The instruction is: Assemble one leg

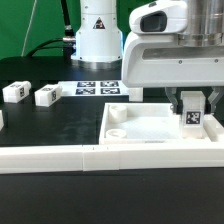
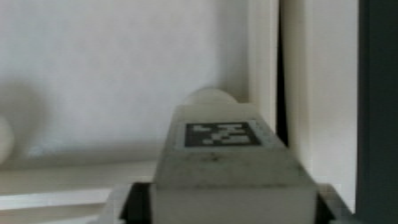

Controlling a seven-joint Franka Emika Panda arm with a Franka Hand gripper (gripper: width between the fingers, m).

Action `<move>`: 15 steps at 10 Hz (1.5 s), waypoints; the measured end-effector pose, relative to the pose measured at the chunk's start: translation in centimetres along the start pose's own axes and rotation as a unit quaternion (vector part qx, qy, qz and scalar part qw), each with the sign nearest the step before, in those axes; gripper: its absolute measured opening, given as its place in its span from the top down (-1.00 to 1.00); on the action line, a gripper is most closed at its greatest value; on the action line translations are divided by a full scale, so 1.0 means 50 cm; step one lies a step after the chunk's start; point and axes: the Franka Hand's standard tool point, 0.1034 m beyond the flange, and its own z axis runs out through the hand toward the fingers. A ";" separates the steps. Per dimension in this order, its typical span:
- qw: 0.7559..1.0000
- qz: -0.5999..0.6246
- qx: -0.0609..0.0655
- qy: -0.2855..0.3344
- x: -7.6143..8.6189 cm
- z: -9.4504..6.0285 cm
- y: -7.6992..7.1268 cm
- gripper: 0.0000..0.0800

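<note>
My gripper (image 1: 191,103) is shut on a leg (image 1: 192,116), a small white oblong block with a black-and-white tag, and holds it upright over the exterior view's right part of the large flat white panel (image 1: 140,125). In the wrist view the leg (image 2: 222,150) fills the middle between the dark fingers (image 2: 135,200), its rounded end close to the panel (image 2: 107,80). Two more legs (image 1: 14,92) (image 1: 47,95) lie on the black table at the exterior view's left. Whether the held leg touches the panel is not clear.
The marker board (image 1: 100,88) lies behind the panel near the robot base (image 1: 97,35). A long white border rail (image 1: 60,158) runs along the front edge. The panel has a round corner hole (image 1: 117,114). A white part shows at the far left edge (image 1: 2,118).
</note>
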 end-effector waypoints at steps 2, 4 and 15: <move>1.000 0.031 0.001 0.000 0.001 0.000 0.004 0.28; 0.991 0.133 0.000 -0.002 -0.001 0.001 0.002 0.28; 0.929 0.370 -0.030 0.009 0.000 -0.005 0.047 -0.22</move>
